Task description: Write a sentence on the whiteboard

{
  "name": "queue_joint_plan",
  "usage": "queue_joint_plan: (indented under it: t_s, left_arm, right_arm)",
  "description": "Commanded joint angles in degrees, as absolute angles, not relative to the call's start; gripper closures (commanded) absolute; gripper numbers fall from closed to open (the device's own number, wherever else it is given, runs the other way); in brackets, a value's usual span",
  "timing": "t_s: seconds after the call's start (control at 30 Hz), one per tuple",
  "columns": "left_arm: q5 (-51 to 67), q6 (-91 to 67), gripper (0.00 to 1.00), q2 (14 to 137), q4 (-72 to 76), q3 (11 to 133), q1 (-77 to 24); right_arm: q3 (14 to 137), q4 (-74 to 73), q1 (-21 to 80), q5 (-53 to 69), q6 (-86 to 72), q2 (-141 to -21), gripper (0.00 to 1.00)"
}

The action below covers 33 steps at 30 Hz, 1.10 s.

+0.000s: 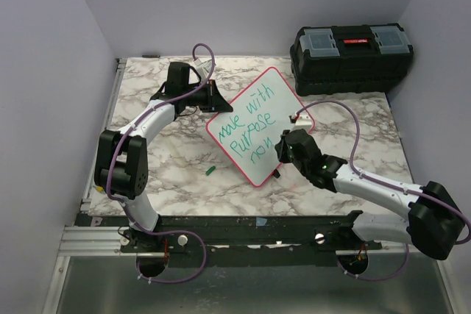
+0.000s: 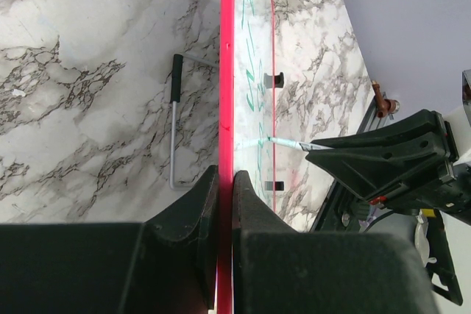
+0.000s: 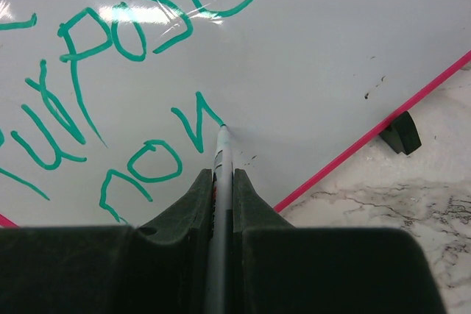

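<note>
The whiteboard [image 1: 287,108], white with a pink-red frame, is held up at a slant, turned like a diamond, over the marble table and carries green handwriting in three lines. My left gripper [image 1: 213,98] is shut on its left frame edge [image 2: 227,71], one finger on each side [image 2: 225,182]. My right gripper [image 1: 283,154] is shut on a slim grey marker [image 3: 223,154], which runs out between the fingers [image 3: 224,178]. The marker's green tip touches the whiteboard [image 3: 316,49] at the end of a stroke in the bottom line. The left wrist view also shows the marker [image 2: 291,144] meeting the board.
A black toolbox [image 1: 352,53] stands at the back right. A small green cap [image 1: 210,170] lies on the table left of the board's near corner. A thin bent metal rod with a black grip [image 2: 174,123] lies beside the board. Purple walls close in on both sides.
</note>
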<state>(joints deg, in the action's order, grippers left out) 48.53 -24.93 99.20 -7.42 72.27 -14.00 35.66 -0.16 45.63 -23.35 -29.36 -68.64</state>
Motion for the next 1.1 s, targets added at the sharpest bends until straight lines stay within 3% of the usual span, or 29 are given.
queue_joint_plan:
  t_s: [0.0,1.07]
  left_arm:
    - [45.3,-20.2,1.00,98.0,-6.8,71.7,-14.3]
    - [45.1,-19.8,1.00,98.8,-7.3,72.3,-14.4]
  right_arm:
    - [33.9,-3.8,45.4,-22.7,-30.9,-69.6,0.99]
    - [49.0,-4.6,44.4,-29.9,-22.2,-75.2,0.99]
